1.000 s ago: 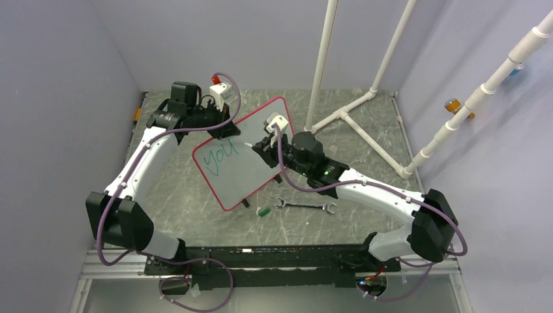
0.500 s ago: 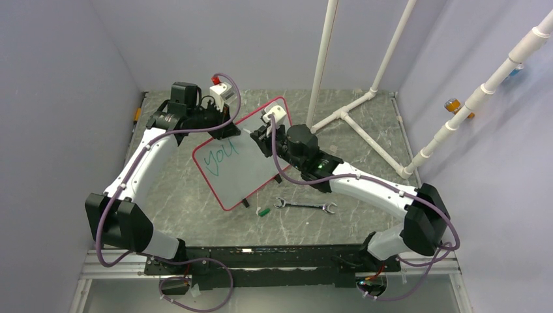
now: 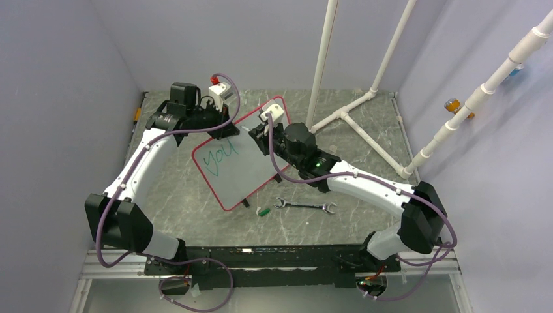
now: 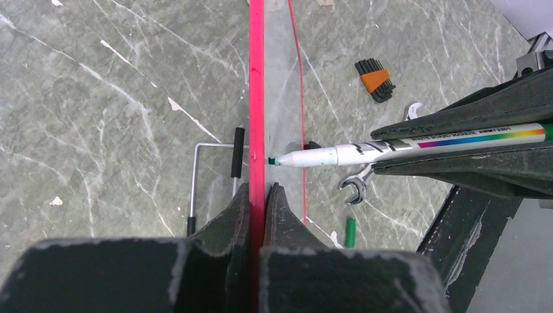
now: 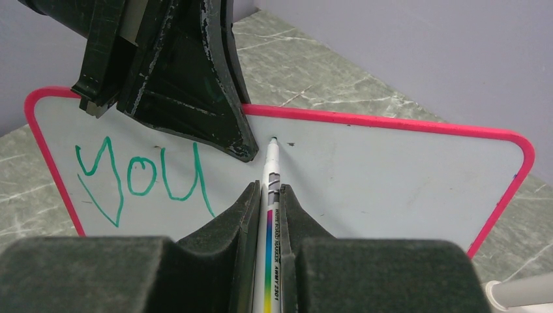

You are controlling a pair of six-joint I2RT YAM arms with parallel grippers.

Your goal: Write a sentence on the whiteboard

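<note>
Right claw (image 5: 268, 190) shifted up the whiteboard (image 5: 391, 169), marker (image 5: 271, 163) clenched.
Left claw (image 4: 258, 190) pinches its rim, steadying it for writing.

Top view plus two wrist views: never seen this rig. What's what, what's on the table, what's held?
Two robot arms are bolted at the near edge of the table. The top view looks down from behind them; each wrist view looks along that arm's fingers. The left gripper is shut on the edge of the whiteboard. The right gripper is shut on a marker, its tip at the board just right of the green word "you". On the table lie a wrench, a small green cap and a hex key set.
</note>
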